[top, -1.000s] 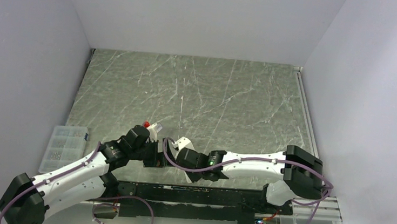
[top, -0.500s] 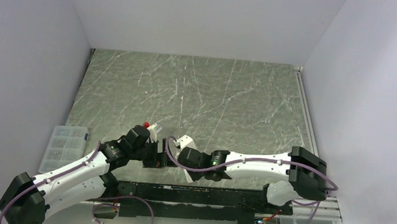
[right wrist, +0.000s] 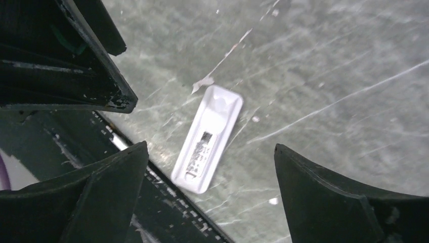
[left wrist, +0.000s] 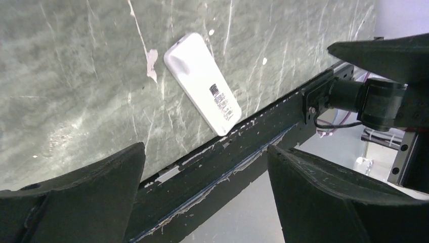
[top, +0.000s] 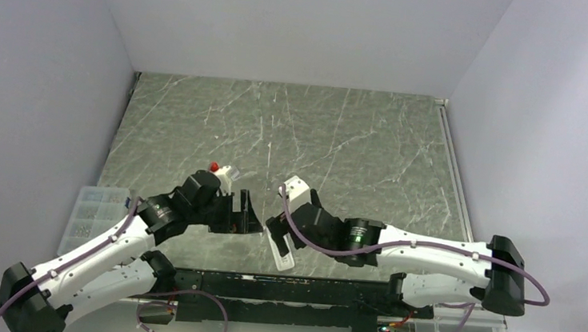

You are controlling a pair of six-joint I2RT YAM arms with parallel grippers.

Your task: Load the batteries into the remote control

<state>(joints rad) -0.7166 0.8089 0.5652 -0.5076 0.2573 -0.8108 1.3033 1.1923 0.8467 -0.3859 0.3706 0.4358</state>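
We see the remote [left wrist: 203, 83] lying flat on the table [left wrist: 76, 76], its plain back with a small label facing up, just beside the black rail [left wrist: 243, 152] at the near edge. The left gripper [left wrist: 205, 152] is wide open and holds nothing. The right gripper [right wrist: 210, 148] hangs above the remote, jaws wide apart, empty.

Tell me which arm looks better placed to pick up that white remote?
Probably the right: its open gripper hangs over the remote control, which lies between its fingers in the wrist view. The left gripper, also open, sits off to one side.
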